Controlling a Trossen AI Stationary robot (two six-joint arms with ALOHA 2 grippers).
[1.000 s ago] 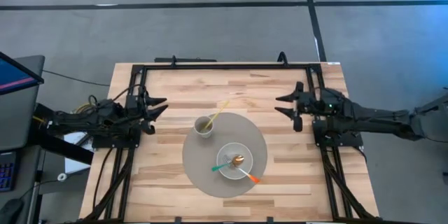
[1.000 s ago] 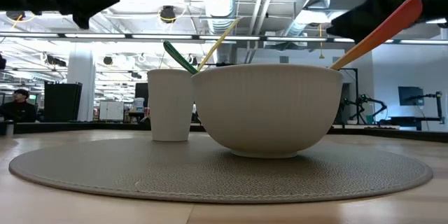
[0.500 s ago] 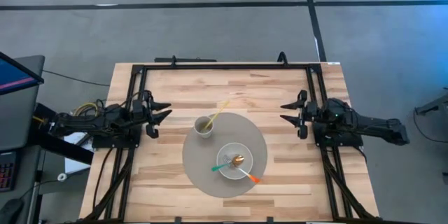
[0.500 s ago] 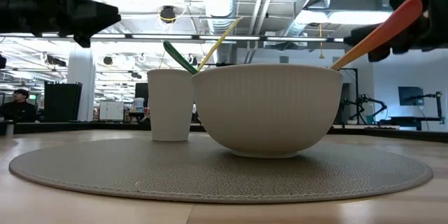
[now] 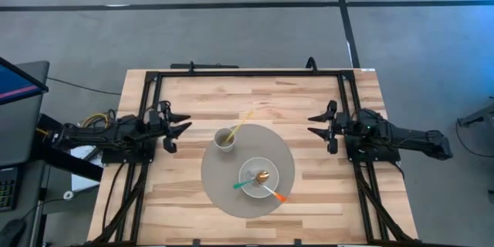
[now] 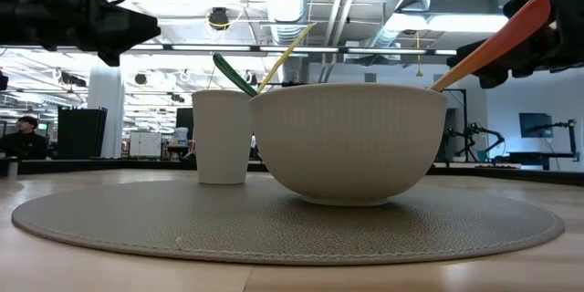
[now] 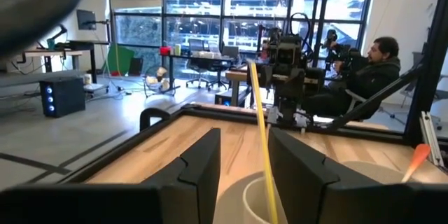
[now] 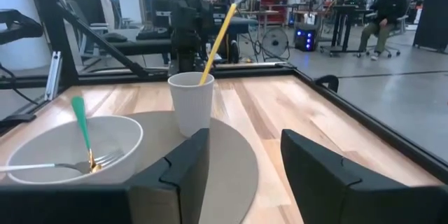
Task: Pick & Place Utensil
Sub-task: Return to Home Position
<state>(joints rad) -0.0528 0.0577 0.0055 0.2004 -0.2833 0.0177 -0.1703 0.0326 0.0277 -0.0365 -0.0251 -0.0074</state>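
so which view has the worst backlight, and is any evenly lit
Low view worst: bright ceiling lights leave the left gripper and right gripper as dark silhouettes, white bowl well lit. Left wrist view: bright windows behind the yellow straw. High view: even light, faint shadows on the table.

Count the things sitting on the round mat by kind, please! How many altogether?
Bowl: 1
Cup: 1
Straw, in the cup: 1
Utensils in the bowl: 2 (green-handled utensil, orange-handled utensil)
Total: 5
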